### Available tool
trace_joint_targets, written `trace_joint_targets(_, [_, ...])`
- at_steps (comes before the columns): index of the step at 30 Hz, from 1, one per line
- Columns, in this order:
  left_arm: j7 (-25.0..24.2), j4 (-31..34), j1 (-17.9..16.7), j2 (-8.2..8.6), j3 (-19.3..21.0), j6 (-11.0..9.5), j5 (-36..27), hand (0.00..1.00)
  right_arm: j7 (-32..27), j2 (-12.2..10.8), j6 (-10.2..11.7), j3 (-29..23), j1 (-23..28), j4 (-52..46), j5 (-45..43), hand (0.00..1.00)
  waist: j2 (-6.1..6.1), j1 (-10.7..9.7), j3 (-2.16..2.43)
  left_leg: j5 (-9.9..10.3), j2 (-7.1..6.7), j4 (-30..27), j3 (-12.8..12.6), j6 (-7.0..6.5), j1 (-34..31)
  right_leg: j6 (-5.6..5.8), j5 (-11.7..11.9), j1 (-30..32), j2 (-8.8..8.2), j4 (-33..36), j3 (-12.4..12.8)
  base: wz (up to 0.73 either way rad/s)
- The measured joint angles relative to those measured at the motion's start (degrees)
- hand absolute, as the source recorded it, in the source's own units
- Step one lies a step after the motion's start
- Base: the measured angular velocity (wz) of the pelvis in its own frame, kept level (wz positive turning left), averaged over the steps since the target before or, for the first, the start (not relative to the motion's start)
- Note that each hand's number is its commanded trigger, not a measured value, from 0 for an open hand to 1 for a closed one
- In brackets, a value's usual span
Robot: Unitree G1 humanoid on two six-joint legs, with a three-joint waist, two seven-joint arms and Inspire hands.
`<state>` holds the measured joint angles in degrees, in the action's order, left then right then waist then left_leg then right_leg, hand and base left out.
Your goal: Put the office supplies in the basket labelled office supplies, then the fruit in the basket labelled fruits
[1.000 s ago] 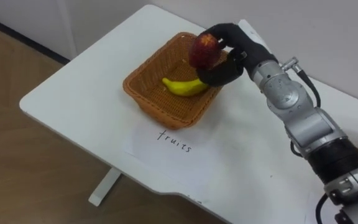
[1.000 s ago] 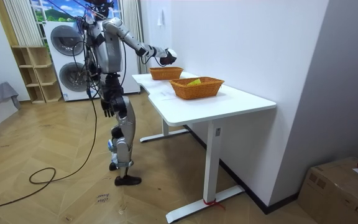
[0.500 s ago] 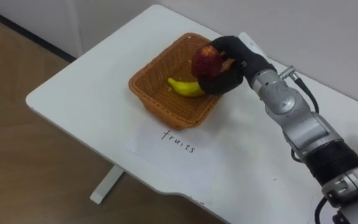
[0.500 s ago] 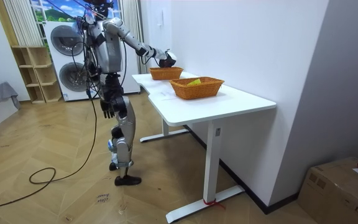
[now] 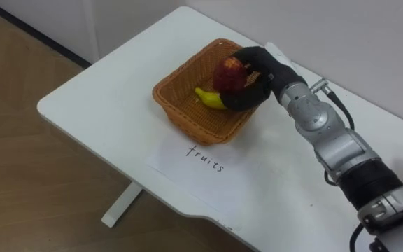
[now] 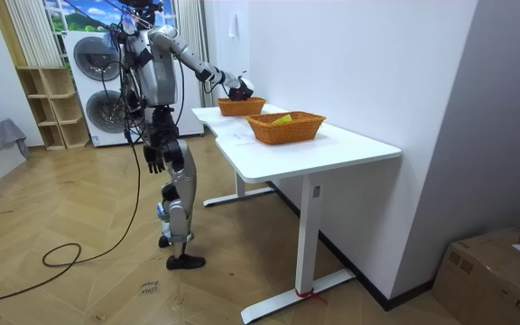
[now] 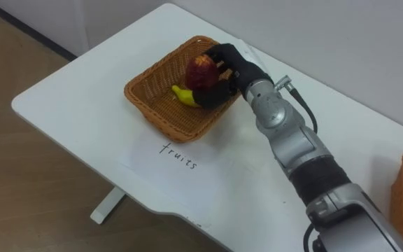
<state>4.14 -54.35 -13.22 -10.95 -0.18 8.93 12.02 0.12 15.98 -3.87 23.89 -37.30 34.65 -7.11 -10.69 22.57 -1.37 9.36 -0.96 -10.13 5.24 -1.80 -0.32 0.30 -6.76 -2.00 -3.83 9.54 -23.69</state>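
Lowered my right hand [image 5: 256, 70] into the basket [image 5: 177, 112]; it's clenched round the apple [image 5: 226, 75], just above the banana [image 5: 208, 100]. Left hand [image 6: 154, 161] hangs at my side.

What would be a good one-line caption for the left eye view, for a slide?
The right hand holds a red apple over the wicker basket, where a banana already lies.
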Motion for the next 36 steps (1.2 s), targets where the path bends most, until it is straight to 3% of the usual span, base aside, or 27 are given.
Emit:
trace_joint_targets(1, [-0.11, 0.00, 0.03, 0.00, 0.03, 0.00, 0.01, 0.00, 0.02, -0.04, -0.01, 0.00, 0.00, 0.21, -0.01, 0.00, 0.01, 0.02, 0.00, 0.00, 0.00, -0.03, 0.00, 0.00, -0.03, 0.00, 0.00, 0.01, 0.00, 0.00, 0.02, 0.00])
trace_joint_targets(20, [-1.42, -0.01, -0.11, 0.00, 0.11, 0.87, 0.04, 0.00, 0.54, -0.07, -0.02, 0.00, 0.00, 0.14, -0.45, 0.00, -0.48, 1.45, 0.31, 0.02, -0.01, -0.21, 0.03, 0.03, -0.15, 0.00, 0.00, 0.01, -0.04, 0.02, -0.17, 0.00])
trace_joint_targets(36, [-1.36, 0.00, -0.15, 0.00, 0.92, 1.03, -0.01, 0.00, 0.52, -0.06, -0.64, 0.63, 0.00, 0.47, -1.12, 0.00, -0.92, 1.21, 0.02, 0.03, 0.00, -0.12, -0.06, 0.04, -0.11, 0.00, 0.00, -0.14, -0.02, 0.02, -0.01, 0.00])
